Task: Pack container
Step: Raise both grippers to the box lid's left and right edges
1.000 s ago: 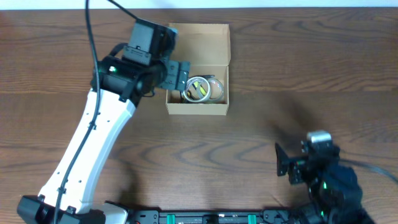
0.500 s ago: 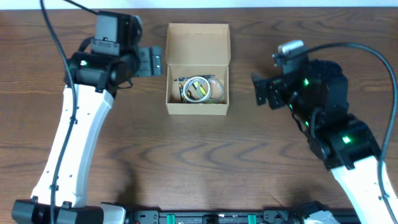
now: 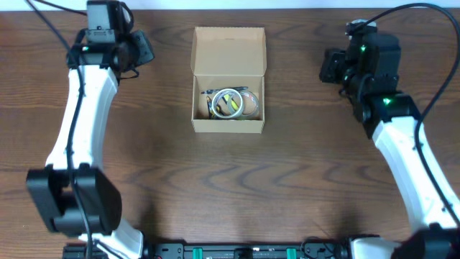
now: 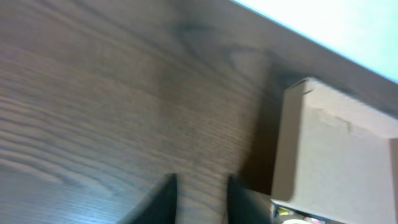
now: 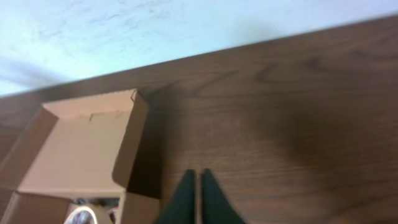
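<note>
No legible text, labels or numbers anywhere.

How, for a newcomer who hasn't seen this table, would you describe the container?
Find the wooden table; toward the middle of its far edge sits the container. It is the only tan cardboard box, its flap lid open, ring-shaped items inside.

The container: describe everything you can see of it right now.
The container is a plain tan cardboard box, rectangular, sitting flat on the wooden table near its far edge, roughly centred left to right. Its hinged lid is open, swung back toward the far edge, with short side flaps. Inside the tray, tape rolls lie together. Only the table touches its outside.
</note>
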You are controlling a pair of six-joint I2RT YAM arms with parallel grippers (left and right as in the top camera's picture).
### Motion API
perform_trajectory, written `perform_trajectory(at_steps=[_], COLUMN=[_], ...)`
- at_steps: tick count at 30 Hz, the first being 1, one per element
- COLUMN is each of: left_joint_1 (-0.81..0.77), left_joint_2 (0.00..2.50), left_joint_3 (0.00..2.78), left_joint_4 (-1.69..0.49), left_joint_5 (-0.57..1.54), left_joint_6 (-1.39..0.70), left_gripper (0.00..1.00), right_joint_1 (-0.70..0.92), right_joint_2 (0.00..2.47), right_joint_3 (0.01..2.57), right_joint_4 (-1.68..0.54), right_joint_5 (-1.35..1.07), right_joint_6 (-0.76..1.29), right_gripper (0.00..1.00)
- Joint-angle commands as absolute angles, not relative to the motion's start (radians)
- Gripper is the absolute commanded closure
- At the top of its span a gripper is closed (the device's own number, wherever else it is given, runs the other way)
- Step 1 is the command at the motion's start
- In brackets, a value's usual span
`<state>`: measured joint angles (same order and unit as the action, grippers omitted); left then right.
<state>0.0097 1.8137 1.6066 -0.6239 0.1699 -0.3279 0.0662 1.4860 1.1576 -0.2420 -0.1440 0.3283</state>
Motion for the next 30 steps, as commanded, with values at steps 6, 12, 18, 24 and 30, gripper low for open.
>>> perform_trajectory(at_steps=[6, 12, 18, 24, 30], left_joint_1=[0.014, 0.015, 0.015, 0.013, 0.006], left_joint_2=[1.948, 2.066, 2.195, 2.271, 2.289], left_joint_3=[1.626, 1.626, 1.626, 1.626, 1.626], left_joint_4=[-0.55, -0.467, -0.344, -0.256, -0.203], left_joint_5=[0.282, 0.43, 0.673, 0.777, 0.817], left_joint_6=[-0.437, -0.532, -0.64, -0.731, -0.767], left_gripper=[0.94, 0.95, 0.94, 0.94, 0.94], right_joint_1=[0.027, 0.027, 0.028, 0.067, 0.102], right_joint_2=[1.656, 1.837, 1.986, 2.026, 2.067], right_joint_3=[1.172, 1.172, 1.172, 1.172, 1.185], right_joint_4=[-0.15, 0.0, 0.166, 0.239, 0.256], right_joint_5=[-0.342, -0.474, -0.596, -0.602, -0.592], right_joint_6=[0.521, 0.675, 0.825, 0.868, 0.898], right_gripper=[0.99, 0.99, 0.99, 0.99, 0.99])
